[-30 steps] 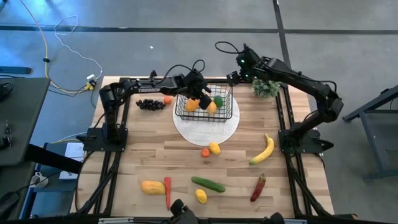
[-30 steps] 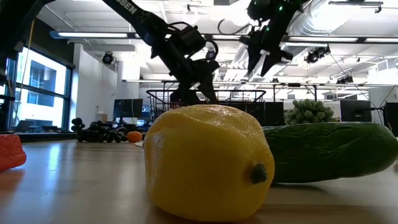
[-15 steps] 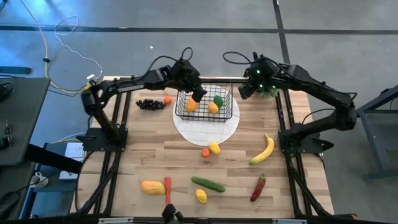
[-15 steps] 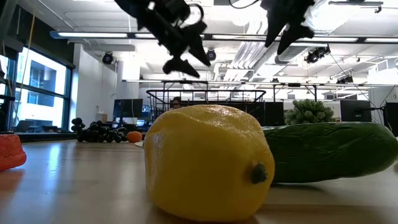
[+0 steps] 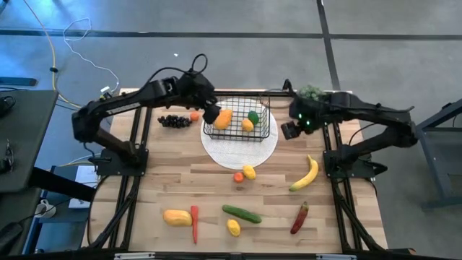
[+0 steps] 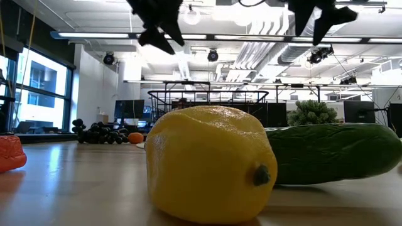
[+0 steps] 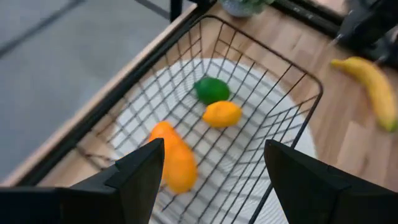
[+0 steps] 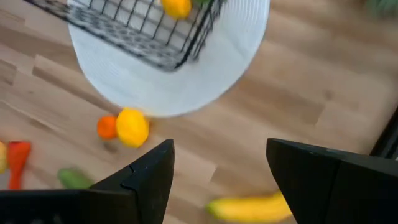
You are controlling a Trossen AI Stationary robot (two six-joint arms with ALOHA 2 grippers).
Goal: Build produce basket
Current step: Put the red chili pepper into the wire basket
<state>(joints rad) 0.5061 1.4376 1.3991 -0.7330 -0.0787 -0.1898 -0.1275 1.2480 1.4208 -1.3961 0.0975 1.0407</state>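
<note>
The black wire basket [image 5: 237, 121] stands on a round white disc [image 5: 242, 148] at the table's far middle. An orange mango [image 7: 174, 158], a lemon [image 7: 222, 114] and a green pepper [image 7: 211, 89] lie on the basket's floor. My left gripper [image 5: 211, 112] hangs open above the basket's left rim, empty. My right gripper [image 5: 289, 130] hangs open to the right of the basket, above bare wood, also empty. More produce lies loose on the table: a banana [image 5: 306, 174], a cucumber [image 5: 241, 214], grapes [image 5: 174, 120], chillies [image 5: 299, 217] and lemons [image 5: 249, 172].
A bushy green plant clump [image 5: 310, 92] sits at the far right corner. A small orange ball [image 5: 194, 115] lies beside the grapes, and another [image 8: 107, 127] next to a lemon [image 8: 132, 127]. A yellow-orange fruit [image 5: 177, 217] and a red chilli [image 5: 194, 222] lie near the front edge.
My left gripper has risen out of the basket and drawn back toward the table's left, staying open; the mango stays on the basket floor. My right gripper has swung from the basket's far right corner toward the near side and turned about its wrist, still open.
</note>
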